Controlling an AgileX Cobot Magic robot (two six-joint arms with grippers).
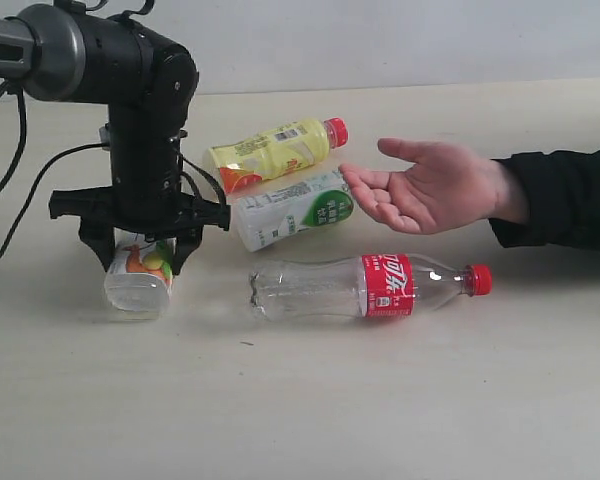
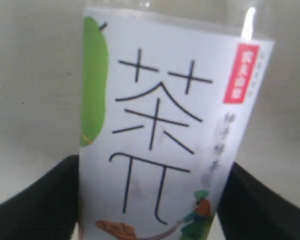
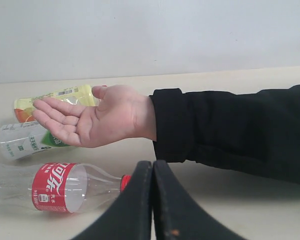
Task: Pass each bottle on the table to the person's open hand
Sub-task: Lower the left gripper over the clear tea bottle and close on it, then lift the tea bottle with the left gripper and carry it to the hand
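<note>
Left pincer grips the tea bottle (open hand well apart); right pincer clenched.

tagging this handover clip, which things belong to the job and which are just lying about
Job: yellow plastic bottle, red cap; white bottle, green label; clear bottle, red label; clear white-green-orange-labelled bottle in left gripper; bare open hand.
Idle: black cables; shut right gripper.

Within the black left gripper, the tea bottle shows a white label, black characters, a green patch, a red tag, perhaps orange fruit. Beyond it: a red-capped yellow bottle and a clear red-label bottle.
</note>
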